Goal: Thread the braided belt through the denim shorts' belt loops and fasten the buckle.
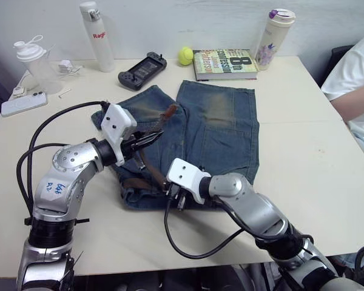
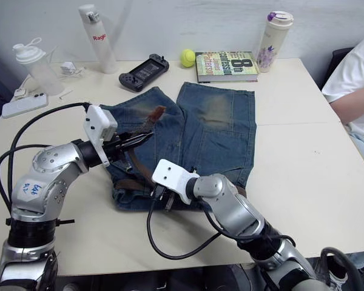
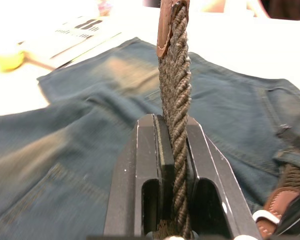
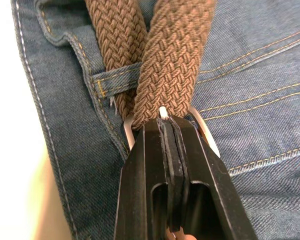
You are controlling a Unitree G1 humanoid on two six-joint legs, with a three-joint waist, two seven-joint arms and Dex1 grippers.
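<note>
Your bench [image 1: 303,151] is a pale cream top against a white wall. Along its far edge: two bottles, a game controller [image 1: 142,70], a tennis ball [image 1: 185,56], a book [image 1: 224,64], a floral tumbler [image 1: 274,37]. A phone [image 1: 23,103] lies at your left; a person's sleeve [image 1: 352,73] shows at your right.

The denim shorts [image 1: 218,130] lie flat at mid-bench, legs toward the far edge. The braided belt [image 1: 147,159] runs across the waistband near you, passing under one of the belt loops [image 4: 115,80].

Your left gripper [image 3: 171,150] has its fingers clamped on the belt's free end, the tan tip [image 1: 168,113] raised above the denim. Your right gripper [image 4: 171,131] has its fingers pressed together at the buckle [image 4: 205,132], on the waistband.
</note>
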